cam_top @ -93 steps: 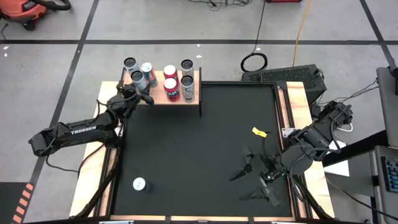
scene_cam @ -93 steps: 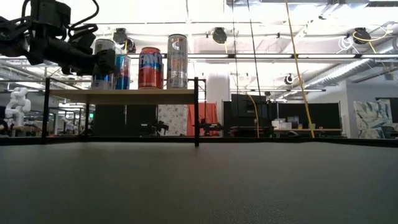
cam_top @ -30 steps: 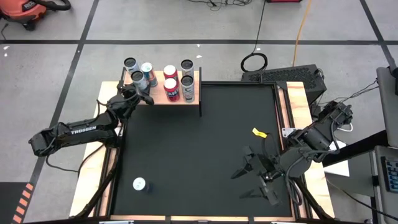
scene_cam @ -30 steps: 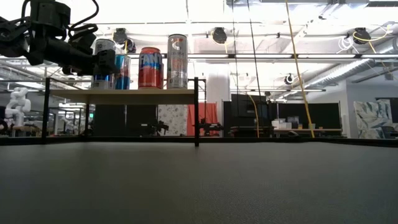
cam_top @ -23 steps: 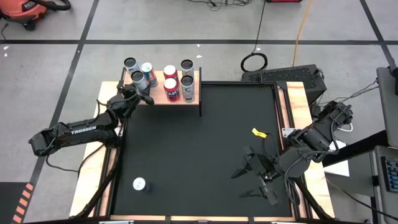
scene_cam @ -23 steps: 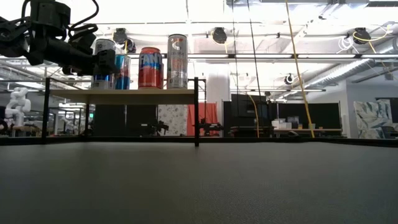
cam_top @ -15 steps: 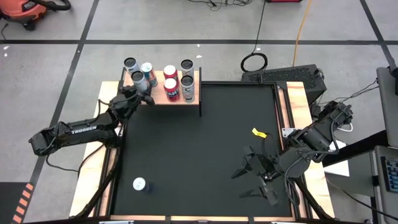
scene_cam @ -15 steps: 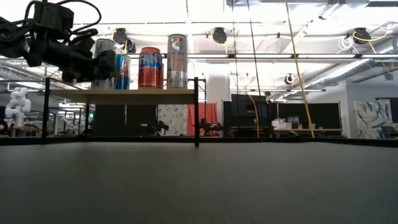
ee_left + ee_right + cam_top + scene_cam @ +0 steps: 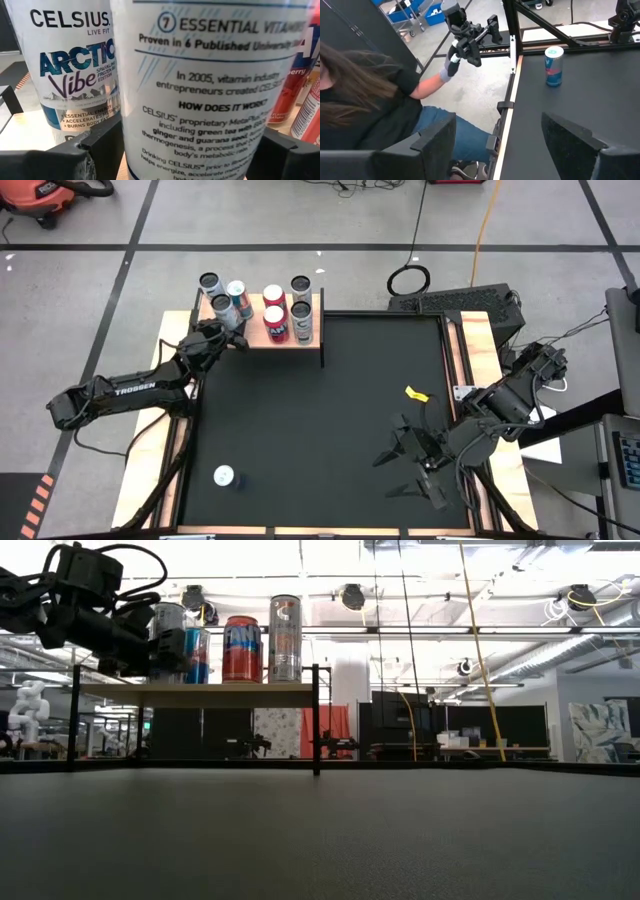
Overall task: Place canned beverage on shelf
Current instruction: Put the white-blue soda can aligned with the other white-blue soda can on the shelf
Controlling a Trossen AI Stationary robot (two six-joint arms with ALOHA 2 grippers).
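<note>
High view is showing the left pincer (image 9: 226,335) sitting at the near-left corner of the shelf (image 9: 310,342), right against the front-left can (image 9: 221,304), while the right pincer (image 9: 415,465) is hanging with its fingers spread and nothing between them over the black surface (image 9: 310,430) on the far side, well apart from everything. From the left wrist view, the dark fingers (image 9: 102,145) are standing on either side of a white Celsius can (image 9: 210,100) that is filling most of the picture, with slivers of gap showing, so I am judging that the grip is letting go rather than clamping (though I cannot tell for sure that both pads are clear of the metal). That can is standing upright on the shelf, just beside another Celsius can (image 9: 70,65) and near two red ones. One more can (image 9: 224,476) is waiting on the surface near the front-left edge, and a person (image 9: 370,100) is sitting beside the rig holding a control handle. What is worrying me is the withdrawal: if a finger is dragging on the can as the arm is pulling away, it could be tipping it into its neighbours, which are packed close, or nudging it off the shelf's near edge. A straight, level retreat looks safest.
</note>
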